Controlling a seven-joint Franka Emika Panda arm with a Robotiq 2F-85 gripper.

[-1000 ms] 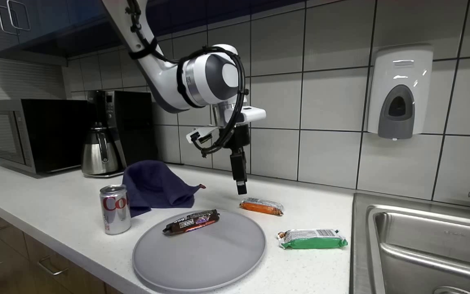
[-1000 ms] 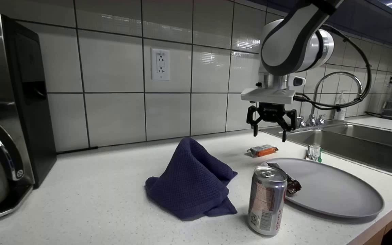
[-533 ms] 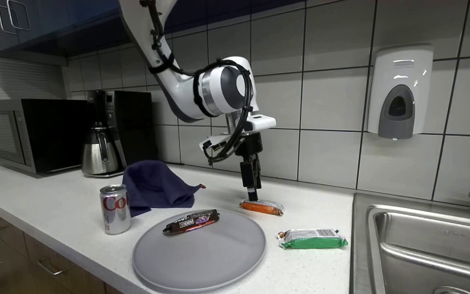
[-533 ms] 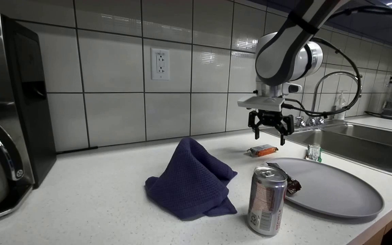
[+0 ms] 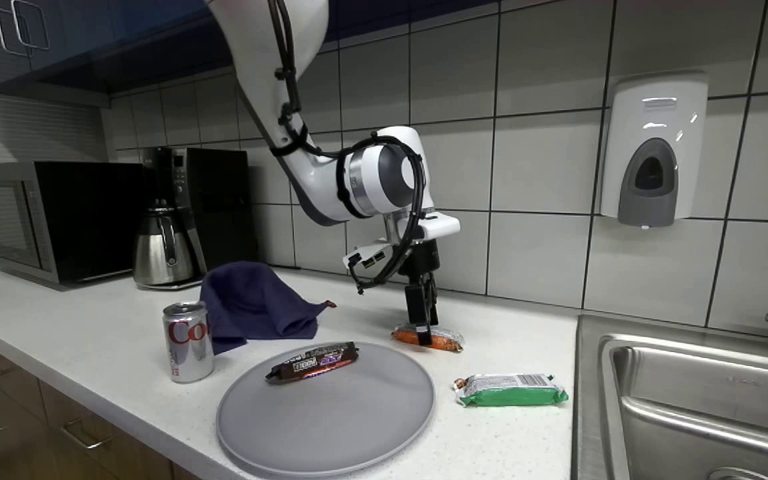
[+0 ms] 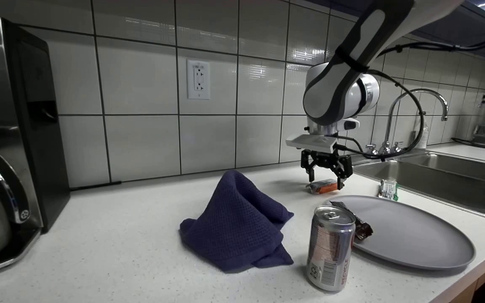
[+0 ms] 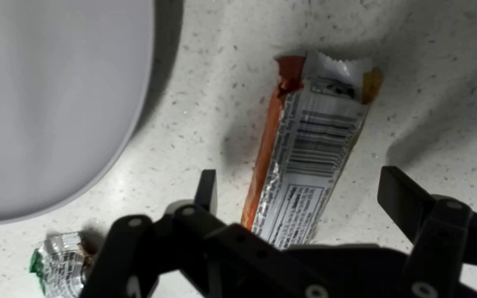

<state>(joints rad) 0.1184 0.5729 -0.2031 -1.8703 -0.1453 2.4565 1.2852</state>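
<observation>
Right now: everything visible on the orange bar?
The orange bar has a glossy, plastic-looking wrapper: orange along one side, silver-white barcode face up, one end crimped. It lies on the counter, apart from the plate. In the wrist view it shows between the jaws of the open gripper, gaps either side, its other end hidden.

dim light, glare on tiles [image 6: 261,86], soft shadows

Tiled wall [image 5: 544,163], dark overhead cabinets [image 5: 77,40], speckled countertop [image 6: 120,235].

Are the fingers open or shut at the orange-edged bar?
Open: in the wrist view, the fingers stand wide apart, with counter showing between each and the bar.
</observation>
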